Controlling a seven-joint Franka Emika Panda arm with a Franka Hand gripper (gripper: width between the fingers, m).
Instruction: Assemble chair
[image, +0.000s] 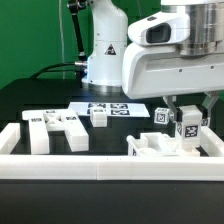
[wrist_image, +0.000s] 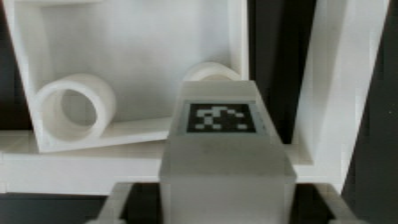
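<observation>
In the exterior view my gripper (image: 188, 114) hangs at the right, shut on a small white chair piece (image: 187, 127) with a black-and-white tag. Just below it a larger white chair part (image: 157, 149) lies beside the border wall. The wrist view shows the held tagged piece (wrist_image: 221, 130) filling the middle between my grey fingers (wrist_image: 121, 203), my gripper (wrist_image: 221, 198) closed against its sides. Behind it lies a white framed part (wrist_image: 125, 40) with two round ring sockets (wrist_image: 75, 106). How near the piece is to that part cannot be told.
Blocky white chair pieces (image: 55, 129) lie at the exterior view's left. A small tagged block (image: 99, 117) and another tagged block (image: 162, 114) sit near the marker board (image: 112, 107). The long white border wall (image: 100, 166) runs along the front. The robot's base (image: 105, 55) stands behind.
</observation>
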